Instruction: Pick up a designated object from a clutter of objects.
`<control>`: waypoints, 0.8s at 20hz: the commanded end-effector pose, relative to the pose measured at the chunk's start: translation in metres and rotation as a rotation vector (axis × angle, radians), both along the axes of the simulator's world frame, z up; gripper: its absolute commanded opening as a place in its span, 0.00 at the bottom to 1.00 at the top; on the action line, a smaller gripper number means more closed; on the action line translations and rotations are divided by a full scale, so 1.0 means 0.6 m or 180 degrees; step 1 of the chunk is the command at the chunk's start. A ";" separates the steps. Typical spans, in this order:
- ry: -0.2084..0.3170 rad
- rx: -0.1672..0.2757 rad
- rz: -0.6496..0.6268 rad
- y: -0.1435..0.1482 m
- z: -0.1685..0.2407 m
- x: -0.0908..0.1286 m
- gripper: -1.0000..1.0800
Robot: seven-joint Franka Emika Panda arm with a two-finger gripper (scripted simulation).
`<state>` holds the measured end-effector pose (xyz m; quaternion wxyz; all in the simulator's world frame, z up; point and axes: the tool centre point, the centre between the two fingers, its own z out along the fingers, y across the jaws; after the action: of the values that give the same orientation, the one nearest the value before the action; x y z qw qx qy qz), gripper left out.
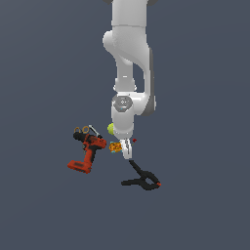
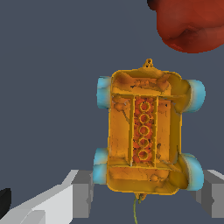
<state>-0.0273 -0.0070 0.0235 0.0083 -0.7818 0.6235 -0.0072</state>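
Your claw [image 1: 127,150] hangs low over the clutter, its fingers [image 2: 72,194] spread wide on either side of the orange toy [image 2: 144,131], not touching it. In the exterior view, the toy [image 1: 115,147] lies just beside the claw on the exterior view's left, between the red drill [image 1: 87,152] and the black clamp [image 1: 143,178]. The yellow-green ball [image 1: 111,128] sits behind it, the scissors [image 1: 84,130] by the drill. The wrist view shows teal wheels at the toy's corners.

Designated object [image 2: 144,131]: orange-yellow blocky toy, four teal wheels, apparently underside up; lies between drill [image 1: 87,152] and clamp [image 1: 142,178].
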 end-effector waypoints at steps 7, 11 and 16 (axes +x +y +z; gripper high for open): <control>0.0001 0.0000 -0.0002 -0.013 0.026 -0.010 0.00; 0.0005 0.0001 -0.0004 -0.028 0.055 -0.020 0.00; 0.0011 0.0003 -0.0007 -0.054 0.106 -0.039 0.00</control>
<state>-0.0466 -0.0321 0.0772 0.0081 -0.7827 0.6223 -0.0059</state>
